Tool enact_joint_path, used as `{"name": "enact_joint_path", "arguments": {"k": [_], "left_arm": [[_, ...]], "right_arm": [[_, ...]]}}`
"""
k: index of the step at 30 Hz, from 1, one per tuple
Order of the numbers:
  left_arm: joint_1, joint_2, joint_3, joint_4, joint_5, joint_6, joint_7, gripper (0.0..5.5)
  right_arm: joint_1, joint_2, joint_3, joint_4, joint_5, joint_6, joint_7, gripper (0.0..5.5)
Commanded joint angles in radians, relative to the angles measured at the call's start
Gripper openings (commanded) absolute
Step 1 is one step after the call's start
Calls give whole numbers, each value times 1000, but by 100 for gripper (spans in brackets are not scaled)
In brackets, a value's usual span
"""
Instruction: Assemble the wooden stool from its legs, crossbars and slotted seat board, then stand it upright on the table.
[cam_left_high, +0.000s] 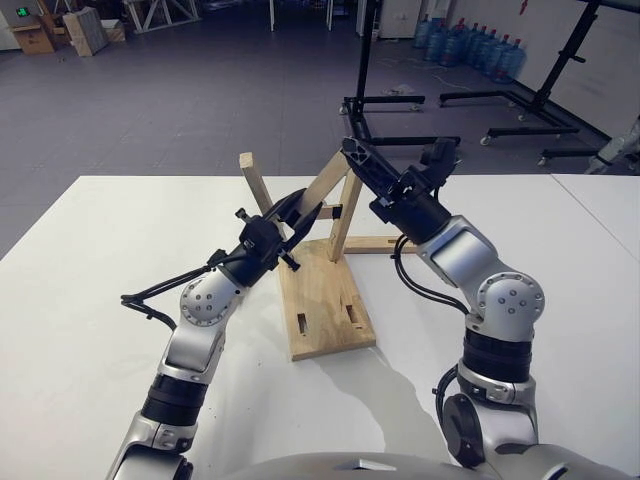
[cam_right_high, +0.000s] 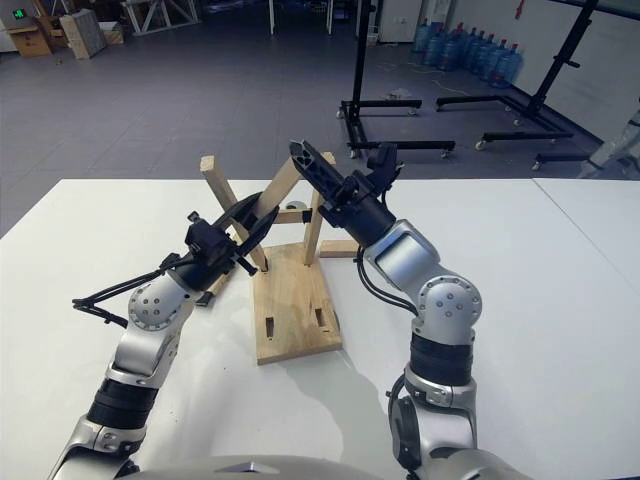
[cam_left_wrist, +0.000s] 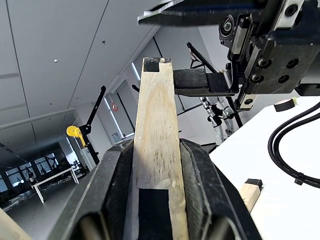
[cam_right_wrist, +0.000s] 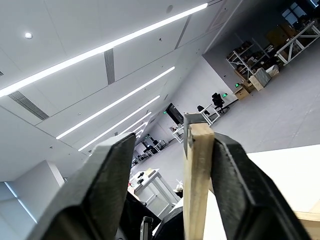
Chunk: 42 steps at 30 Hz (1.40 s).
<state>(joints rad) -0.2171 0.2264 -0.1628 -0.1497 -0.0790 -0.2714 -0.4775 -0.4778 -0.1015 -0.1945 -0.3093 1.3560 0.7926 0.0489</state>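
Above the seat board (cam_left_high: 325, 300), which lies flat on the table (cam_left_high: 90, 270) with its slots facing up: left eye view. The left gripper (cam_left_high: 305, 205) is clenched round the middle of a slanted leg (cam_left_high: 327, 183). The right gripper (cam_left_high: 352, 155) meets the same leg at its upper end. This two-point contact is probably a handover of the loose leg from the left gripper to the right.

Right eye view: a crossbar (cam_right_high: 290, 215) joins the legs just beyond the left fingertips. The board lies below both sets of fingers and apart from them.

Left wrist view: the leg runs straight out between the two fingers (cam_left_wrist: 117, 187), both pressed against its faces. A pad (cam_left_wrist: 192, 82) of the right gripper touches one side near the notched tip.

Right wrist view: the leg end rests against one finger (cam_right_wrist: 240, 185), with a gap to the other. These fingers are therefore not yet gripping, but closing on the leg.
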Motion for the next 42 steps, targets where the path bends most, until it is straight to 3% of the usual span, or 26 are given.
{"name": "enact_joint_path", "arguments": {"k": [1, 8, 18, 19, 23, 27, 29, 31, 37, 42], "left_arm": [[-24, 7, -2, 12, -7, -7, -18, 127], [-16, 5, -33, -5, -30, -6, -56, 127], [-4, 8, -47, -7, -59, 42, -54, 127], [-4, 7, -42, 0, -56, 59, -42, 163], [7, 4, -25, 30, -40, 79, -12, 222], [29, 3, -2, 62, -14, 76, 21, 287], [40, 6, 8, 75, -4, 69, 33, 293], [48, 3, 15, 86, 1, 61, 43, 293], [42, -15, 8, 141, 14, 36, 52, 293], [30, -24, 1, 187, 32, 17, 53, 293]], "right_arm": [[-7, -6, 13, -3, -1, -10, 15, 166], [-1, -5, 22, 11, 0, -20, 21, 48], [0, -9, 37, 14, -37, -36, 46, 40], [0, -10, 36, 13, -43, -41, 50, 40], [20, -67, 26, -17, -155, -96, 111, 39], [103, -315, -71, 36, -309, -152, 351, 39], [135, -453, -112, 123, -386, -179, 492, 39], [120, -511, -103, 269, -522, -286, 563, 39], [-108, -402, 63, 859, -979, -857, 590, 39], [-312, -361, 153, 1378, -1251, -1151, 370, 39]]}}
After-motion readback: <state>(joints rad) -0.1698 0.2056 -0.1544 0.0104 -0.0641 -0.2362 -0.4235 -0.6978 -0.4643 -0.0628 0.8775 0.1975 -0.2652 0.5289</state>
